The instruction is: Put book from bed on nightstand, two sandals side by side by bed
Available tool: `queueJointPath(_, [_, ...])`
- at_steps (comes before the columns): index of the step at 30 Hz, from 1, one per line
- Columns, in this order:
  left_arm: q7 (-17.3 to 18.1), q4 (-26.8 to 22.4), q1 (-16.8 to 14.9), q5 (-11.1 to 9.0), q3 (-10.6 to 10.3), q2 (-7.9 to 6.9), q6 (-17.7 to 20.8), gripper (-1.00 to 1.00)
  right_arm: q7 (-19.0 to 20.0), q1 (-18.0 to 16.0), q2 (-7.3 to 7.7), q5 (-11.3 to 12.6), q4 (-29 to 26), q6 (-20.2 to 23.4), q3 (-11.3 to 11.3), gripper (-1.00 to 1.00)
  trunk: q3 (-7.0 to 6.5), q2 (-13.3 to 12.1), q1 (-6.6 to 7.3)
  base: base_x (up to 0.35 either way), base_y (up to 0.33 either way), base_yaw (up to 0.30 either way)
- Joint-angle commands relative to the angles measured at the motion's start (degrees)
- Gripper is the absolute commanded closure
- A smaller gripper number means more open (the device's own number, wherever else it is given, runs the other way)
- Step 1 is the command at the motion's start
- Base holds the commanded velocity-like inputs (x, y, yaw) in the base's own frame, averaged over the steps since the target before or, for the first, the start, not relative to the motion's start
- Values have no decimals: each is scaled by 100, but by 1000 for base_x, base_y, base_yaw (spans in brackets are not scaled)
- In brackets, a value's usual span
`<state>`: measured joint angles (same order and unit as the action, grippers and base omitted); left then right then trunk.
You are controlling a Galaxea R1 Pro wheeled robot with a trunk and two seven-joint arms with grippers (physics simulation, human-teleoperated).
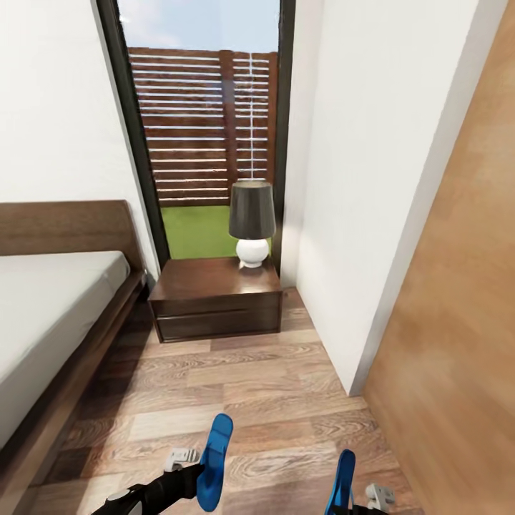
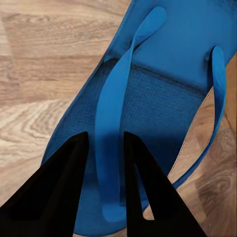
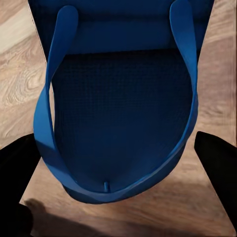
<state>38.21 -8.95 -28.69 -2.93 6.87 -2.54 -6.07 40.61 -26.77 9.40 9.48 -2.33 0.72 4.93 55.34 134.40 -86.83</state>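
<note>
The left gripper (image 2: 104, 148) is clenched on a strap of one sandal (image 1: 214, 461), held on edge above the floor (image 1: 272, 386) at 6 o'clock in the head view. The right gripper (image 3: 118, 168) grasps the other sandal (image 1: 343, 481) by its edges at 5 o'clock. The nightstand (image 1: 214, 300), lamp (image 1: 252, 222) on top, stands at 12 o'clock and the bed (image 1: 50, 315) at 9 o'clock.

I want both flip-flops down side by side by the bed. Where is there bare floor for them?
The widest free patch is the wood-plank floor bordered by the bed frame, the nightstand front and the white wall corner. The strip against the bed frame is bare. It narrows rightward, between the wall corner and the wood panel.
</note>
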Motion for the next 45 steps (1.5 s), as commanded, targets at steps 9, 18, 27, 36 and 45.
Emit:
queueJointPath(9, [-204, 7, -5, -24, 17, -1, -8, 100, 17, -4, 0, -7, 4, 7, 52, 100, 5, 2, -1, 262, -96, 0])
queueJointPath(18, [-209, 7, -5, -24, 17, -1, -8, 100, 17, -4, 0, -9, 4, 7, 51, 100, 5, 2, -1, 291, -2, 0])
queueJointPath(27, [-209, 7, -5, -24, 17, -1, -8, 100, 17, -4, -7, -16, 4, 7, 49, 100, 5, 2, -1, 305, 0, 0])
queueJointPath(36, [-209, 7, -5, -24, 16, -1, -8, 100, 17, -4, -16, -16, 4, 7, 44, 100, 5, 2, -1, 311, 0, 0])
queueJointPath(45, [-209, 7, -5, -24, 11, -1, -8, 100, 17, -4, -17, -16, 4, 7, 44, 100, 5, 2, -1, 311, 0, 0])
